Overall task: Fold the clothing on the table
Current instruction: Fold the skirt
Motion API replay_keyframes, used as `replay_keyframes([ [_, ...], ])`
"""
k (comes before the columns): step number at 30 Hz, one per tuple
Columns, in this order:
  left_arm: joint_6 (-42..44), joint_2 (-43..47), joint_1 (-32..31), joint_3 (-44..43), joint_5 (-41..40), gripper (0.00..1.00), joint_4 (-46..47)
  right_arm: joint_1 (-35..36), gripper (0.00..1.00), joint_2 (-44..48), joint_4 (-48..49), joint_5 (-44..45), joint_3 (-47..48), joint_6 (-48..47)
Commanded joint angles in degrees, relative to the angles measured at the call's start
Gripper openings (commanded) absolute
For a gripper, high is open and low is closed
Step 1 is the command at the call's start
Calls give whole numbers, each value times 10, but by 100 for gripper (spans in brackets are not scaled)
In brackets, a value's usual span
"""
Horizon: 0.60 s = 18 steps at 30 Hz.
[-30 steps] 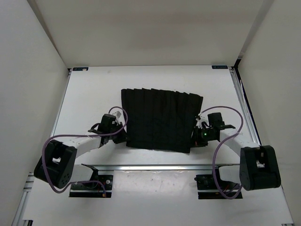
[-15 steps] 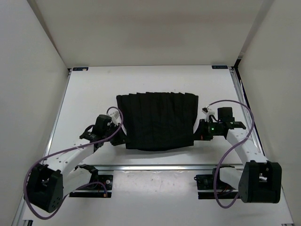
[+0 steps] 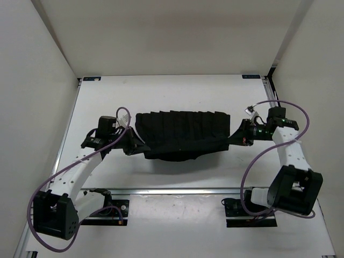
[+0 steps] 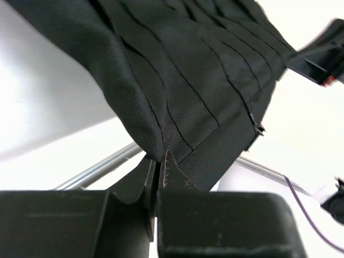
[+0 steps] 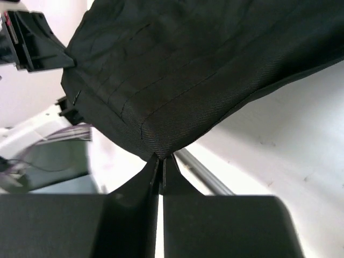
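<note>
Left jaws are clamped on one near corner of the clothing (image 3: 183, 134); right jaws pinch the other, the garment slung between them over the surface (image 3: 161, 91). Folding looks underway: next, carry both corners evenly forward, then release.

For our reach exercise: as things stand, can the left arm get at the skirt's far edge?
Probably not yet. Nothing blocks the way, but the left hand is shut on a near corner of the skirt; it would have to let go first.
</note>
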<state>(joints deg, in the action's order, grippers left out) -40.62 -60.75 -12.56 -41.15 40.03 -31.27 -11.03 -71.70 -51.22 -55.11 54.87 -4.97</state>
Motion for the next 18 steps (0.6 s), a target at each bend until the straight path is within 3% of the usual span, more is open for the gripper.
replay_keyframes([
  [1, -21, 5, -5, 10, -6, 0, -18, -41, 0, -29, -17, 21, 40, -47],
  [6, -76, 12, -44, 41, -6, 0, 30, 0, 0, -31, -30, 29, 59, -71],
  [13, -180, 1, 9, 13, 41, 0, 108, 21, 0, -52, 4, -5, 107, -36],
  [18, -313, -102, 24, -51, 45, 0, 248, 28, 0, -180, -16, -49, 277, -37],
])
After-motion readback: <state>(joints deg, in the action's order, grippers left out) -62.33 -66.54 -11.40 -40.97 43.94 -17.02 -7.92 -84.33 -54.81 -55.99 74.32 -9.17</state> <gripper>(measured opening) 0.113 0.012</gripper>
